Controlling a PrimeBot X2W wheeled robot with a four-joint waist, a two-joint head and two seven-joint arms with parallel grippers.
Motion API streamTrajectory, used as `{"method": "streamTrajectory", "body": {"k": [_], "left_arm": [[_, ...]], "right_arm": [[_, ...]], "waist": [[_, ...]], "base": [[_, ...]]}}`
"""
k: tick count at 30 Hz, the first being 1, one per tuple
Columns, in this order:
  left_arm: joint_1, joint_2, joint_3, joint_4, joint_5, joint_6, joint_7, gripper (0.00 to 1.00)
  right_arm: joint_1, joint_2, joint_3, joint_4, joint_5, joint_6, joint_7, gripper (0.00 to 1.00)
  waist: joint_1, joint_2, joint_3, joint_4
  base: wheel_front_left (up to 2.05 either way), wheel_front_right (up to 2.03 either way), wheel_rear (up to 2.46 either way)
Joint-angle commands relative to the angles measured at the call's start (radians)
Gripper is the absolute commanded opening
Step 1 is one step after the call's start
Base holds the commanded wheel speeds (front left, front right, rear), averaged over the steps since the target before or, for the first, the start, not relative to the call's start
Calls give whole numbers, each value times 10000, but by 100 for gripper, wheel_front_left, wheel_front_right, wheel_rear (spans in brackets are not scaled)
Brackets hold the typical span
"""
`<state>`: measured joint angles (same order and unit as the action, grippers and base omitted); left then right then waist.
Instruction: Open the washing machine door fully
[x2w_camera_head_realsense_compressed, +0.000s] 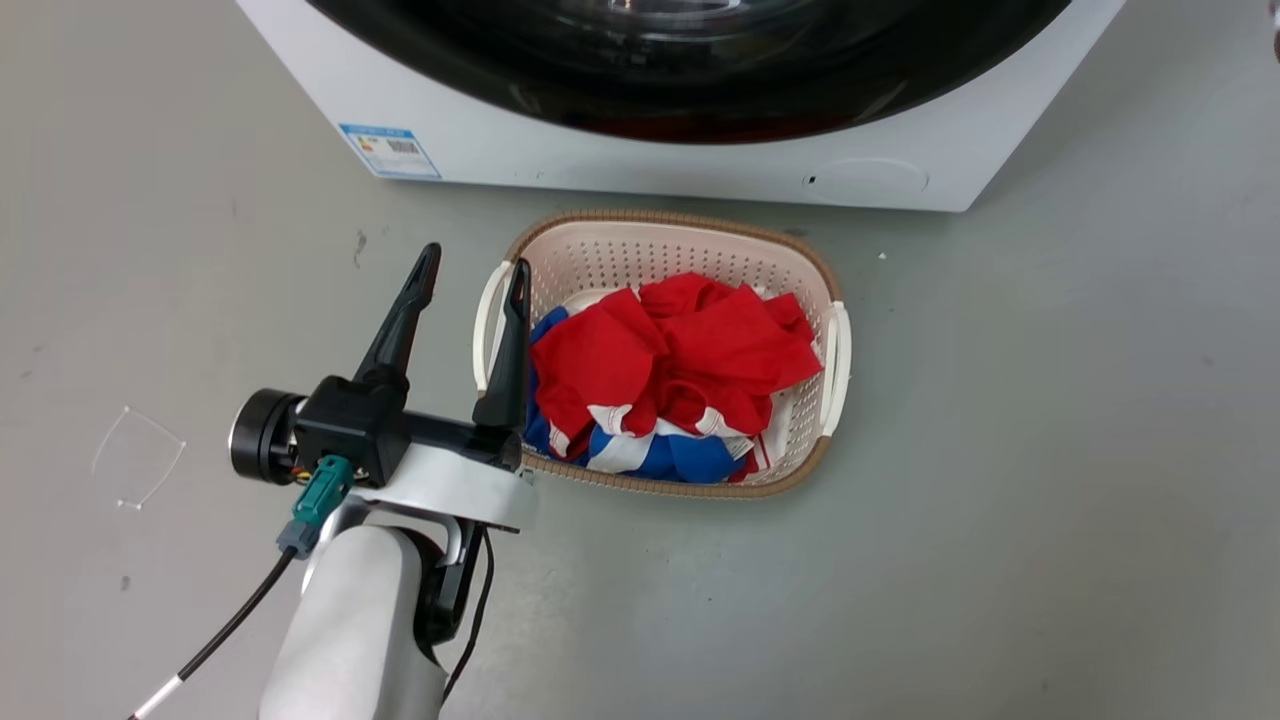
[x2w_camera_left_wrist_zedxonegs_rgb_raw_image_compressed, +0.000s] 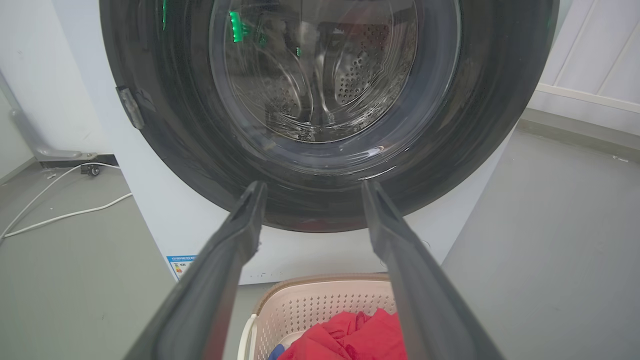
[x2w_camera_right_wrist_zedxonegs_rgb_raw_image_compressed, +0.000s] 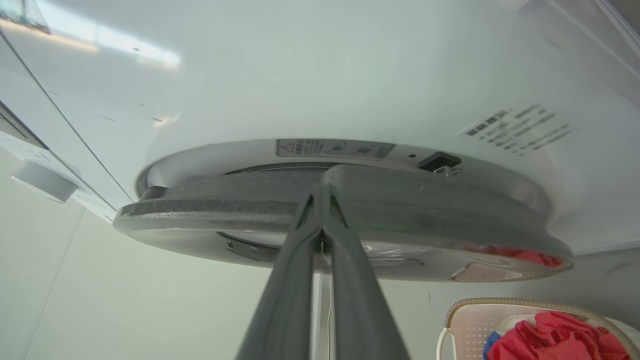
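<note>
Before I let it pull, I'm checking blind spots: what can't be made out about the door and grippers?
Head view: the washing machine door is cut off by the top edge; how far open, unclear.
Right wrist view: the right gripper meets the door's rim, fingers together; the rim hides whether the tips hook it.
Left wrist view: glass reflections blur the drum inside.
Head view: the blue label print is too small.

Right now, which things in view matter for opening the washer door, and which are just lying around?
For the job: washing machine door, washing machine, right gripper shut at the door's rim, left gripper open.
Lying about: laundry basket, red and blue clothes inside it, white cable.
</note>
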<state>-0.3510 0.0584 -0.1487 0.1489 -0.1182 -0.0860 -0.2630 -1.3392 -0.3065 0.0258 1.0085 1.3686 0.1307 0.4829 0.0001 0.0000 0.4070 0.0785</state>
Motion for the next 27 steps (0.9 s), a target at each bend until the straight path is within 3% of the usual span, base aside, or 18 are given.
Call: {"method": "streamTrajectory", "body": {"k": [1, 13, 27], "left_arm": [[-201, -12, -15, -64, 21, -14, -25, 100], [-526, -59, -127, -204, 64, -52, -25, 100], [-371, -77, -10, -61, 4, -25, -25, 100]], "right_arm": [[-374, 68, 78, 237, -194, 1, -77, 0], [-1934, 340, 656, 1790, -1119, 1, 30, 0], [-1501, 826, 927, 1994, -920, 16, 2167, 0]], "waist": [[-1, 0, 199, 87], [-1, 0, 880, 188], [-1, 0, 498, -37]], "base": [[0, 0, 0], [0, 0, 0], [0, 0, 0]]}}
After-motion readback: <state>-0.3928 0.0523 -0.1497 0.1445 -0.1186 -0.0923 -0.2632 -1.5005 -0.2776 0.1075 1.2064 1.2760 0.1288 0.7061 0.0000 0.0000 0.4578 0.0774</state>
